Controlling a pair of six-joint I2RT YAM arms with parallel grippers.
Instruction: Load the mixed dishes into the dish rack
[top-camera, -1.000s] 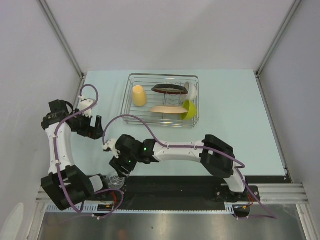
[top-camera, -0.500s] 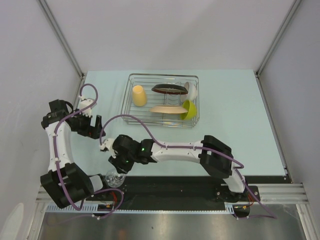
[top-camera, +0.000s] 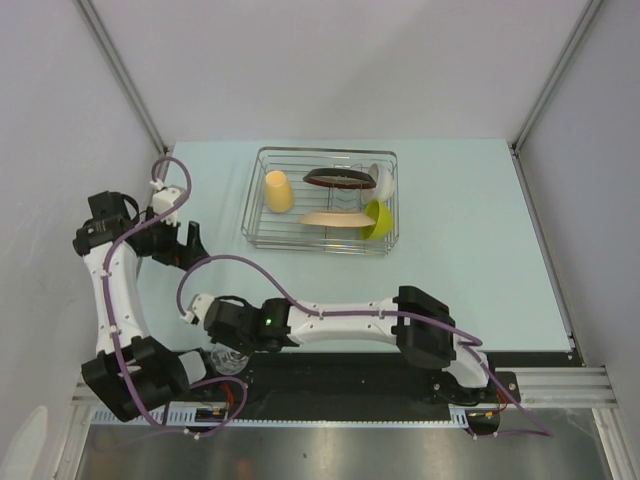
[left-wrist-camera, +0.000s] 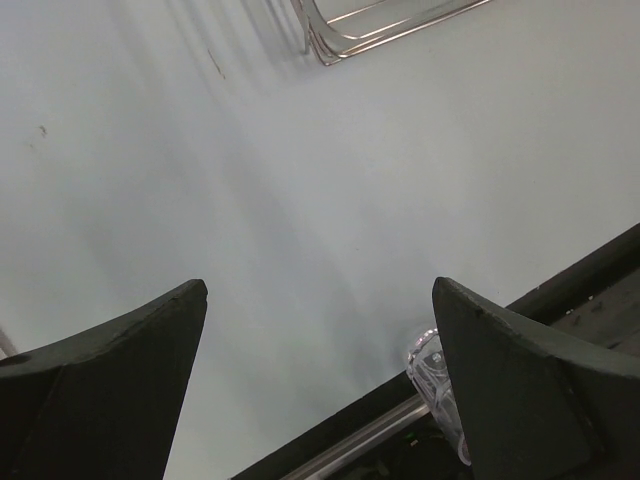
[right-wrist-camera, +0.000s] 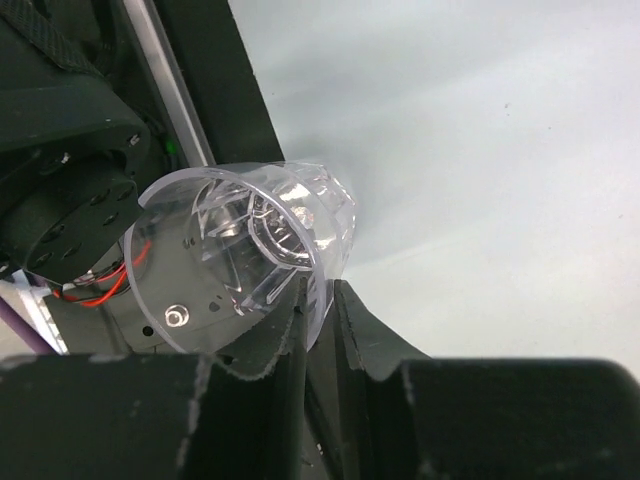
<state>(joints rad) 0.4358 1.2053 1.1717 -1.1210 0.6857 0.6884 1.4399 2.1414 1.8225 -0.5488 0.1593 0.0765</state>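
The small clear glass sits at the table's near edge by the left arm's base. My right gripper reaches far left to it. In the right wrist view the right gripper is shut on the glass, pinching its rim wall between both fingers. My left gripper is open and empty above the left side of the table. Its wrist view shows the glass beside its right finger. The dish rack holds the yellow mug, the dark red-rimmed plate, the white bowl, the beige plate and the lime-green bowl.
A black rail runs along the table's near edge, right behind the glass. The left arm's base stands close to the left of the glass. A corner of the rack shows at the top of the left wrist view.
My right gripper has closed on the glass. My left gripper has moved up a little and farther from the glass.
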